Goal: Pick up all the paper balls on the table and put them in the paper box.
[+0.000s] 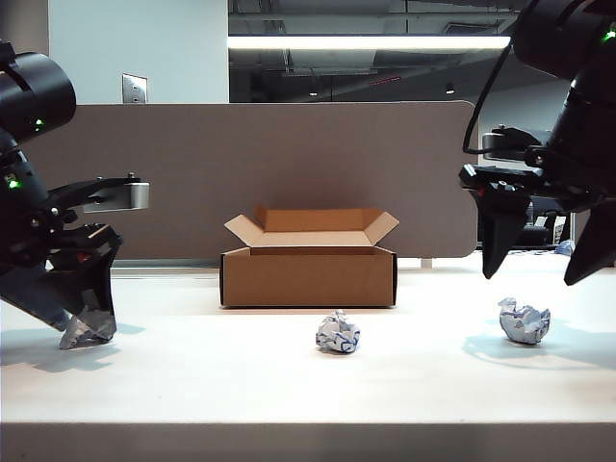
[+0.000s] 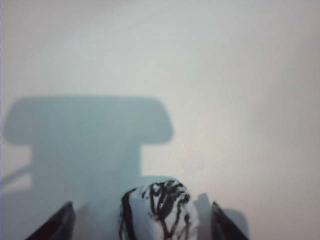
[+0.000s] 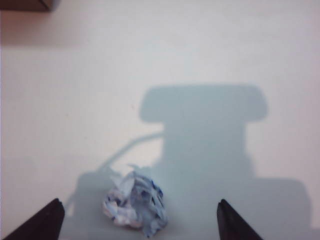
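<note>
Paper balls lie on the table (image 1: 289,385): we see the middle ball (image 1: 338,333) nearest, the left ball (image 1: 89,330) between our left gripper's (image 1: 82,322) spread fingers, the right ball (image 1: 524,321) under our released right gripper (image 1: 539,274). Farther back sits the paper box (image 1: 308,274), flaps open.

place: open-plan office | signs: grey-brown partition panel (image 1: 260,178) behind white table (image 1: 308,385); strip ceiling light (image 1: 369,42); wall switch plate (image 1: 135,89); exposed dark ceiling

Left hand (image 2: 142,225) fingertips at bottom edge; its paper ball (image 2: 157,212) partly cropped, blurry.
</note>
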